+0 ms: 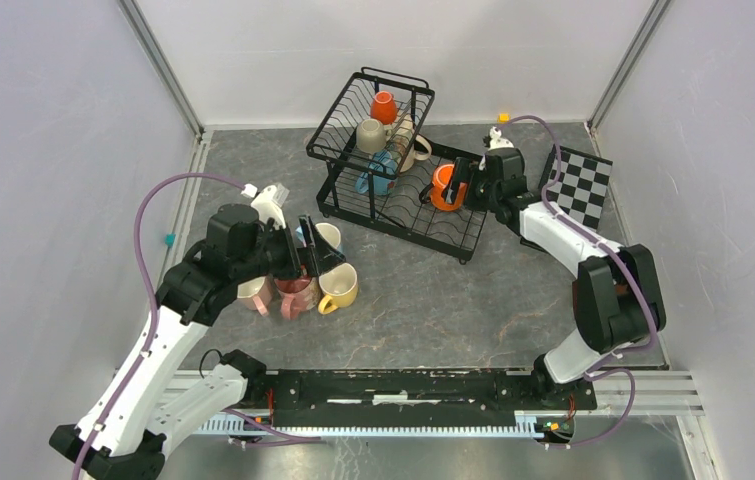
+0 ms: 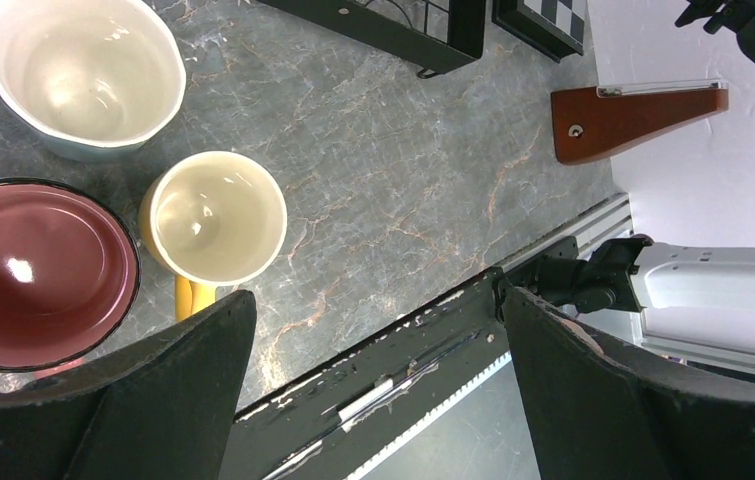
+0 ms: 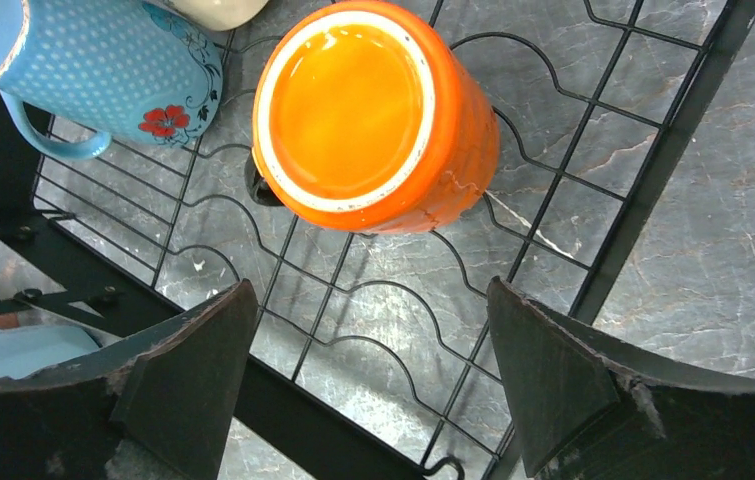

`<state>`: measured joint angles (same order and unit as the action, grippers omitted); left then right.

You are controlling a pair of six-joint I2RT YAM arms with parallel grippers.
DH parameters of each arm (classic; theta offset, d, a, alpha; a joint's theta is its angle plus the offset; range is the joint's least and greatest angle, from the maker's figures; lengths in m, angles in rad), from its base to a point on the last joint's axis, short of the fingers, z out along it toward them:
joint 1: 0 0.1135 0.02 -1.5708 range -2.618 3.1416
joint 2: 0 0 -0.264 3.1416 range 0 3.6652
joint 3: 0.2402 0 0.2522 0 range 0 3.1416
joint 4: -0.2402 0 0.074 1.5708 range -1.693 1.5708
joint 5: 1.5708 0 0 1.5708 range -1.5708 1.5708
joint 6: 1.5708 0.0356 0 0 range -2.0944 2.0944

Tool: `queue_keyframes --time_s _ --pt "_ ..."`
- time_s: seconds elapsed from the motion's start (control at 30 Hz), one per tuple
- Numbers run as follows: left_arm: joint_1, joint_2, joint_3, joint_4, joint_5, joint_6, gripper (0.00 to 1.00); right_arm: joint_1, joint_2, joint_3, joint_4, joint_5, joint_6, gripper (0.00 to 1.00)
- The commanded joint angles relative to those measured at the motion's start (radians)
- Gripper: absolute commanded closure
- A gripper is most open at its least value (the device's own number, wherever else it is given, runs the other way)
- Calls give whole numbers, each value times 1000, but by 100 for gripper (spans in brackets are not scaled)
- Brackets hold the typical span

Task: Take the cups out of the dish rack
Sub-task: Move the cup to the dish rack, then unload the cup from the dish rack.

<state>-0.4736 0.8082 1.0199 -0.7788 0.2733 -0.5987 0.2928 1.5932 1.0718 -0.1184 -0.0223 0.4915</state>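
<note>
The black wire dish rack (image 1: 345, 112) stands at the back centre. Its upper basket holds an orange cup and a beige cup; a cream cup (image 1: 413, 150) and a blue cup (image 1: 378, 176) sit below. On the lower tray (image 3: 661, 150) an orange cup (image 3: 373, 115) stands upside down, with a dotted blue cup (image 3: 103, 65) to its left. My right gripper (image 3: 373, 330) is open, the orange cup just beyond its fingertips. My left gripper (image 2: 378, 320) is open and empty above the table, beside a yellow cup (image 2: 215, 215), a pink cup (image 2: 38, 270) and a light blue cup (image 2: 83, 70).
A fourth, pale cup (image 1: 253, 293) stands with the group on the table at the left. A black-and-white checkered board (image 1: 581, 185) leans at the right wall. The arms' black mounting rail (image 1: 403, 385) runs along the near edge. Grey walls close in both sides.
</note>
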Motion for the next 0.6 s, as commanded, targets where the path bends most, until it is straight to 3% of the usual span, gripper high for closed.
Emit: queue_keyframes --time_s 0.0,0.13,0.4,0.57 --pt "-6 -21 -7 42 27 -37 0 4 19 25 64 8 39 11" --pt "-6 -24 -10 42 26 -37 0 3 -2 -24 88 55 62 19" --pt "-5 -26 -11 35 24 -33 0 2 27 3 38 126 53 51" --pt "-6 -27 -12 34 24 -32 0 -4 71 40 50 122 45 58"
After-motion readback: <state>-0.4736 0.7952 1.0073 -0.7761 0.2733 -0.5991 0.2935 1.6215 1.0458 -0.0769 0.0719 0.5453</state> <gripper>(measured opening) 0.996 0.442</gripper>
